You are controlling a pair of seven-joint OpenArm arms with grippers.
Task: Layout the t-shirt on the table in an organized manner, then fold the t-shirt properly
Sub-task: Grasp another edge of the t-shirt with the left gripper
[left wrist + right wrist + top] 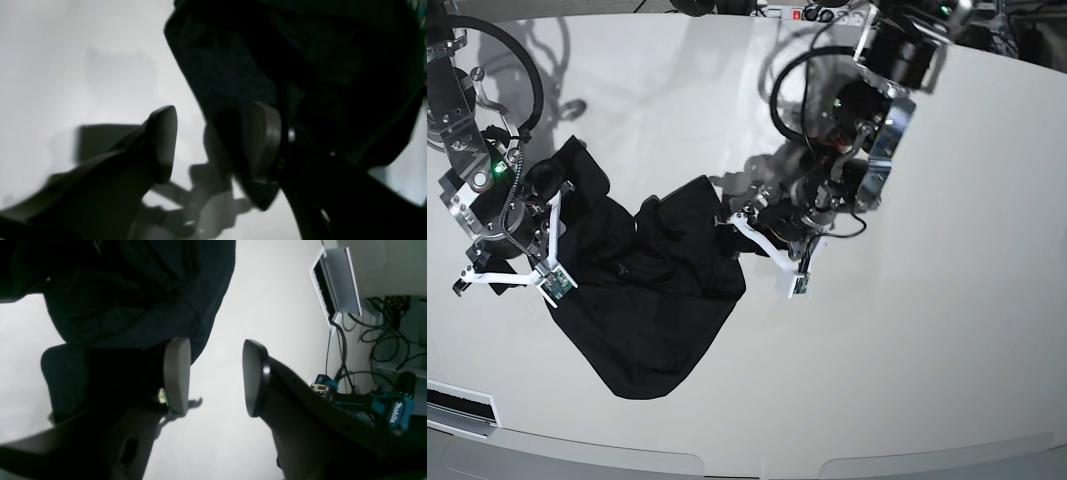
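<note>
Black t-shirt (652, 300) rumpled on glossy white worktop (927, 330), between two arms. Left gripper (213, 143) at its right edge, jaws apart, cloth draped against one finger. Right gripper (217, 376) at its left edge, jaws apart, gap empty.

Even overhead light fills the base view; the large glossy white tabletop (947, 300) mirrors the arms as soft grey shadows. The left wrist view is dim and blurred, the right bright and sharp, the plain black fabric t-shirt (267, 50) nearly featureless.
</note>
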